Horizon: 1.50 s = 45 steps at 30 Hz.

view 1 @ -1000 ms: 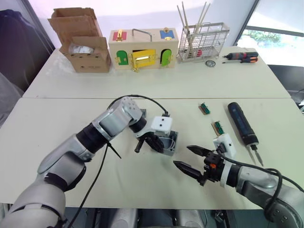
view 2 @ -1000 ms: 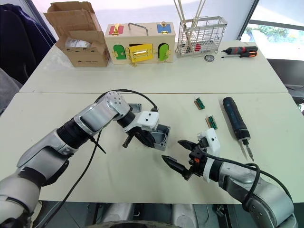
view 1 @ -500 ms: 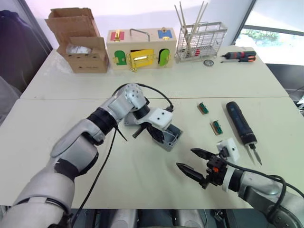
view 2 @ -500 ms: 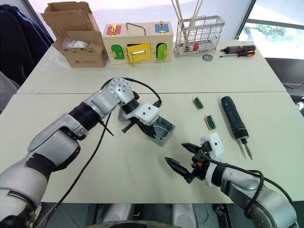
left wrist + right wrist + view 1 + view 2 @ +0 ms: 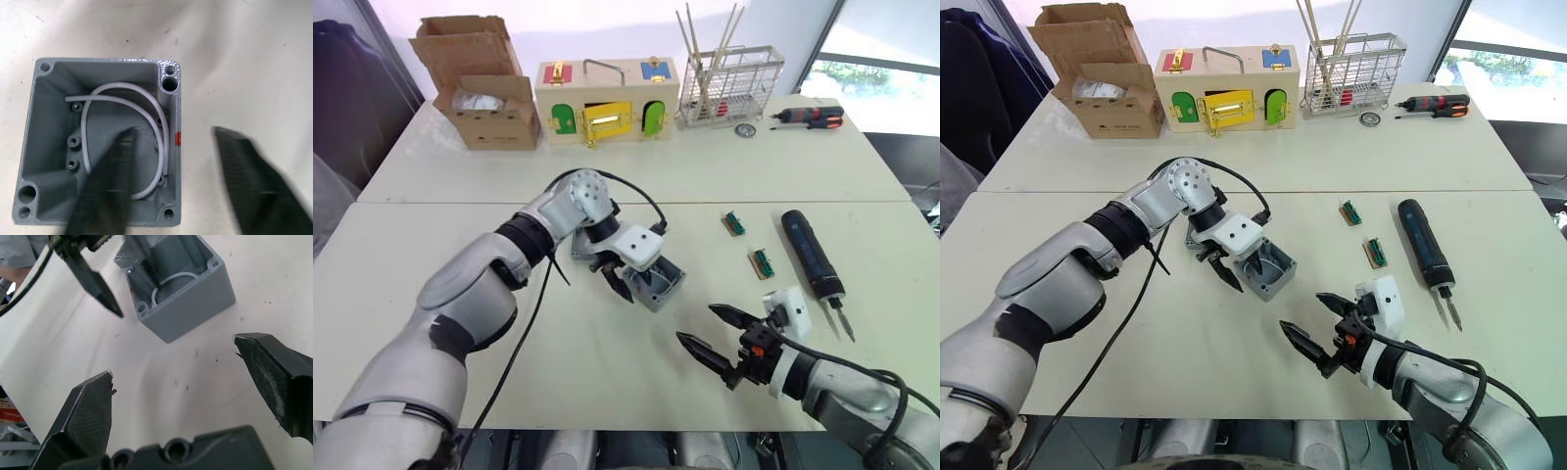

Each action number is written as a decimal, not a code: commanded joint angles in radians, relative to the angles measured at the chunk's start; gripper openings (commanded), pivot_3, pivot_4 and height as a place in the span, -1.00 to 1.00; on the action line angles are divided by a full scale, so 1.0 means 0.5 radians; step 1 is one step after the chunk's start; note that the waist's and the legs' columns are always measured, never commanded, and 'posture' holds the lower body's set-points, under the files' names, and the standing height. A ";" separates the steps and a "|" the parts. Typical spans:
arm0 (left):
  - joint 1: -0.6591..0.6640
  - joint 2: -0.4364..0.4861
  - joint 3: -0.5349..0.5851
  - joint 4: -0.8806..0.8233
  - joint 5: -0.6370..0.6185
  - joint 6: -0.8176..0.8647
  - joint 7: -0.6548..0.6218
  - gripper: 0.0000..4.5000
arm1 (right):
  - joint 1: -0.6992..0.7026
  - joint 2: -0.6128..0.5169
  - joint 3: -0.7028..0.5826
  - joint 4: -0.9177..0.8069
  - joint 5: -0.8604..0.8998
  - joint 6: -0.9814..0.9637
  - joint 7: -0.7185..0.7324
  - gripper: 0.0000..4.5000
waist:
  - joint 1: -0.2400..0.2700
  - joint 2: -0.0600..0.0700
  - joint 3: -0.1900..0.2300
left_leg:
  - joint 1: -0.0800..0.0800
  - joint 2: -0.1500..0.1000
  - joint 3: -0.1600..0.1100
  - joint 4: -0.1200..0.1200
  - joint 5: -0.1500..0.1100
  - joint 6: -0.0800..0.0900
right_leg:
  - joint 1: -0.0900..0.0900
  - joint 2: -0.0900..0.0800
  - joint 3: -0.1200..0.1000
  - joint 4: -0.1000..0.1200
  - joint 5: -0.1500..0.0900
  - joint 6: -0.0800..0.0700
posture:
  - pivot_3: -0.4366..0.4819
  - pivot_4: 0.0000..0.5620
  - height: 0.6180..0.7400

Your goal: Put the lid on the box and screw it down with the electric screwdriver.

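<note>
Where the bench (image 5: 431, 284) runs back on the left, an open cardboard box (image 5: 489, 93) stands at the far edge, and beside it a wooden latch box (image 5: 607, 103) with coloured doors. Nearer the middle, the left end effector (image 5: 619, 284) hangs over the box (image 5: 658, 284), the grey junction box, open side up and sitting skewed on the bench. Fingers parted: one black finger reaches down inside the box cavity, the other (image 5: 254, 181) outside its wall on the side with the red mark (image 5: 178, 139). They straddle that wall; contact cannot be told, nothing lifted. White wire (image 5: 122, 98) loops inside the box. A flat grey piece, likely the lid (image 5: 582, 245), shows just behind the left wrist, mostly hidden by the arm.

Further right and nearer the front edge, the right end effector (image 5: 713, 335) hovers low over bare bench, fingers spread wide, holding nothing. The box lies ahead of its tips, apart. Right of centre, two small green connector blocks (image 5: 734, 223) lie on the bench, then the electric screwdriver (image 5: 811, 257), lying flat, bit toward the front edge, untouched. At the far right of the back edge: a wire rack (image 5: 729, 90) with sticks, a small red-and-black screwdriver (image 5: 813, 117).
</note>
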State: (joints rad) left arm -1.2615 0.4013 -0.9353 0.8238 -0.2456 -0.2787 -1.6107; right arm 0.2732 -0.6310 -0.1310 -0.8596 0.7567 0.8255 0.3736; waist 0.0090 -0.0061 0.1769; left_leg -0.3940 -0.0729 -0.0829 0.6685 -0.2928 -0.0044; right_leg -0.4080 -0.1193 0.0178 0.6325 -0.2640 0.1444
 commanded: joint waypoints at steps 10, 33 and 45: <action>-0.039 0.516 0.924 -0.541 -0.008 1.575 0.663 0.73 | -0.549 -0.657 -0.625 0.177 0.614 0.181 0.372 1.00 | -0.052 0.000 0.000 | 0.003 0.003 0.000 -0.002 -0.002 0.003 | 0.000 0.002 0.000 0.002 -0.001 0.001 | -0.05 -0.47 0.84; 0.401 0.129 1.625 -0.933 0.138 3.632 2.174 0.73 | -1.335 -0.750 0.073 0.357 0.264 0.121 0.673 1.00 | -0.026 -0.005 0.001 | -0.033 0.000 -0.005 0.017 0.011 -0.019 | -0.041 -0.004 0.001 0.034 -0.002 0.004 | -0.05 -0.47 0.84; 0.338 0.010 1.476 -0.540 0.162 3.317 2.188 0.48 | -1.198 -0.623 -0.010 0.211 0.326 0.198 0.454 1.00 | 0.020 -0.003 -0.004 | -0.032 -0.004 -0.004 0.027 0.010 -0.019 | -0.036 -0.007 0.001 0.034 -0.002 0.004 | -0.05 -0.47 0.84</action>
State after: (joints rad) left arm -1.1004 0.4203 -0.1815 0.5231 -0.1683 1.3971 -0.5161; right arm -0.3222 -0.9496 -0.0988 -0.7193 0.9045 0.9267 0.6128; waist 0.0188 -0.0074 0.1748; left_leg -0.4101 -0.0747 -0.0847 0.6821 -0.2877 -0.0140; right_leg -0.4258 -0.1229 0.0185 0.6498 -0.2651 0.1463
